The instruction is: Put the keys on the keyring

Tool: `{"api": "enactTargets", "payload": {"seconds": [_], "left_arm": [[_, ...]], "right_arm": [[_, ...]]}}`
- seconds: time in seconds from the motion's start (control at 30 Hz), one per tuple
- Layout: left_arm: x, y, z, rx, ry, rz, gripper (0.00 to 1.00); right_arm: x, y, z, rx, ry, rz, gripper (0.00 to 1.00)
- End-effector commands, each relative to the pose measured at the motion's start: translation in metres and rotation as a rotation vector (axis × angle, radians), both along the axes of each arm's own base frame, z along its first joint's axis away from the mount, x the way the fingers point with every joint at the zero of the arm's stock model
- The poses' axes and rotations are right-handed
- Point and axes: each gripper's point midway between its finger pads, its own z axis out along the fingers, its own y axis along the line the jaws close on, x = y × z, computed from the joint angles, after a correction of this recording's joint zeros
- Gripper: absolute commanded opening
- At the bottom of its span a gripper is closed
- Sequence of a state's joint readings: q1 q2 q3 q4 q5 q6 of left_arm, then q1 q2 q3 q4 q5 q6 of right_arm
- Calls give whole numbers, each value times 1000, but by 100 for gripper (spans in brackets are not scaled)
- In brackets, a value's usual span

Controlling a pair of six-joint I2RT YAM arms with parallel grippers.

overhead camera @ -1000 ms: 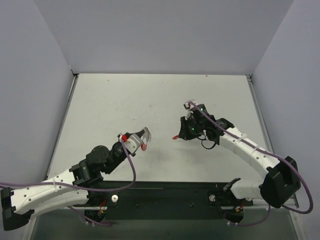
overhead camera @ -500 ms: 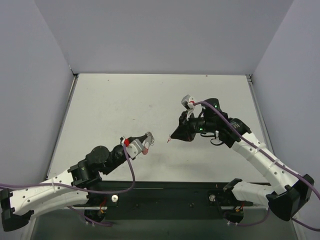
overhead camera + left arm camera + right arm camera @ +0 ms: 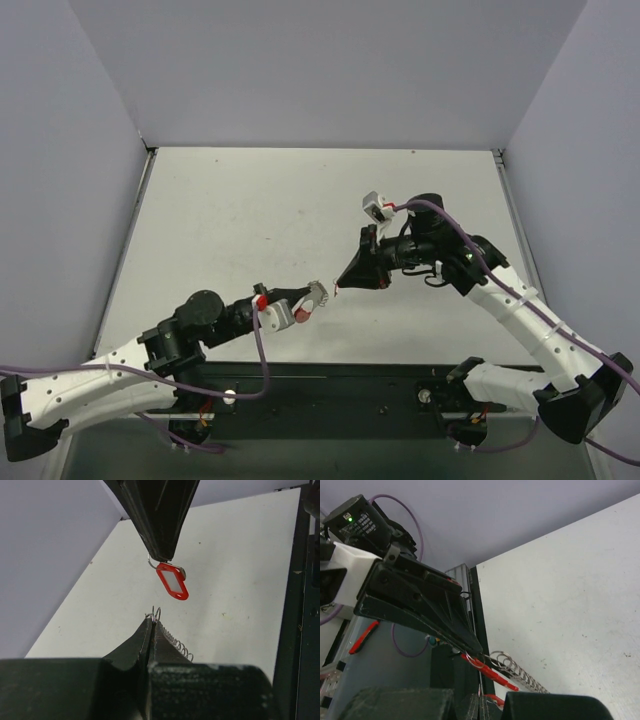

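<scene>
My left gripper [image 3: 306,297] is shut on the keyring [image 3: 310,303], a loop that is half red arc and half silvery ridged band. In the left wrist view the band [image 3: 176,644] runs along my shut left gripper [image 3: 151,622]. My right gripper [image 3: 345,283] is shut on the key [image 3: 337,288]. The key's red head [image 3: 172,581] hangs from the right gripper's tip [image 3: 162,559], just above the keyring's end and apart from it. In the right wrist view the red arc [image 3: 492,672] and silvery coil [image 3: 520,672] lie just beyond my right gripper [image 3: 480,702]. Both grippers are above the table.
The white table [image 3: 250,220] has grey walls on three sides. A black rail [image 3: 330,385] with the arm bases runs along the near edge. Purple cables [image 3: 262,345] trail along both arms.
My left gripper has moved right with the keyring, towards the right gripper. My right gripper has moved left and nearer with the key. The gap between them has nearly closed.
</scene>
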State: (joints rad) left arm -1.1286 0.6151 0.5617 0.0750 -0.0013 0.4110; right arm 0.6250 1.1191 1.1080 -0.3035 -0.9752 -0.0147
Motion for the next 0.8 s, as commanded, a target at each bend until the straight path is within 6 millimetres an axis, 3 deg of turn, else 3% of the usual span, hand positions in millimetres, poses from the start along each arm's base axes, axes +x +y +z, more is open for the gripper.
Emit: {"api": "enactTargets", "payload": {"seconds": [0.0,0.43,0.77], "left_arm": [[-6,-11,31,-32,-56,-66,0],[-9,-17,39,-43,-74,-96,0],[-2,-15,41,-51,-79,-54,0]], "right_arm": [[-1,9,23,36,-13,5,0],[5,19,5,-30,73,1,0],[-9,28,5,-68,101,56,0]]}}
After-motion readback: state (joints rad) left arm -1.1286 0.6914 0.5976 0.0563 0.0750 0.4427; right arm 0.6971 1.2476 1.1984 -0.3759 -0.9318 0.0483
